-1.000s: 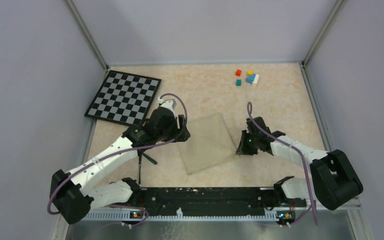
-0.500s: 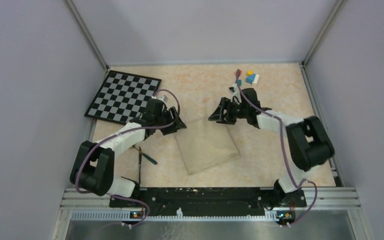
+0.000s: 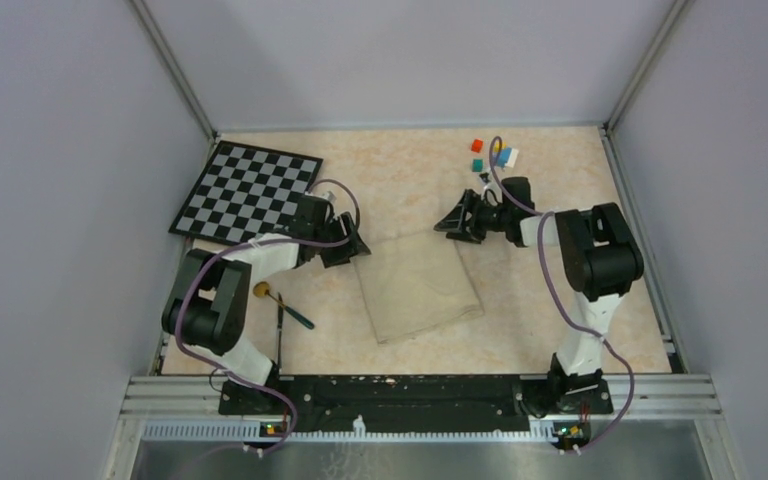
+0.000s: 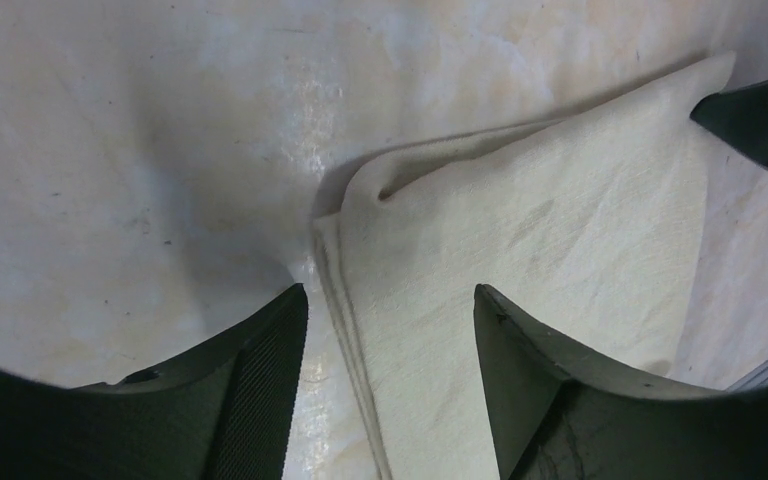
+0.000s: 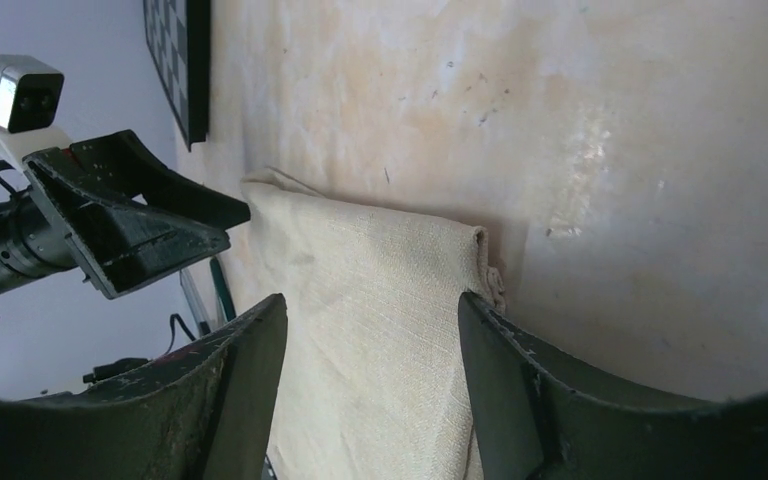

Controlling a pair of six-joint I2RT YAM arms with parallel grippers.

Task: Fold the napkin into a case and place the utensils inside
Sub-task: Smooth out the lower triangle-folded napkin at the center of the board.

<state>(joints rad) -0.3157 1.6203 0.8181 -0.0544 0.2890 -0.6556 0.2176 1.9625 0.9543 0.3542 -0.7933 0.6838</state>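
Observation:
The napkin (image 3: 418,285) lies folded in layers, a beige rectangle in the middle of the table. My left gripper (image 3: 348,245) is open at its far left corner; that corner (image 4: 430,250) lies between the spread fingers (image 4: 260,370). At the far right corner my right gripper (image 3: 453,222) is open too, and the cloth (image 5: 380,290) shows between its fingers (image 5: 520,390). Nothing is held. The utensils (image 3: 282,312) lie left of the napkin: a teal-handled stick (image 3: 296,317), a round tan head (image 3: 260,291) and a dark stick (image 3: 279,340).
A checkerboard (image 3: 245,193) lies at the far left, just behind my left arm. Several small coloured cubes (image 3: 492,155) sit at the far right, behind my right gripper. Grey walls close the table on three sides.
My right gripper has opened and swung from the napkin's right edge to its far right corner. The left gripper has shifted a little to the far left corner. The napkin stays flat.

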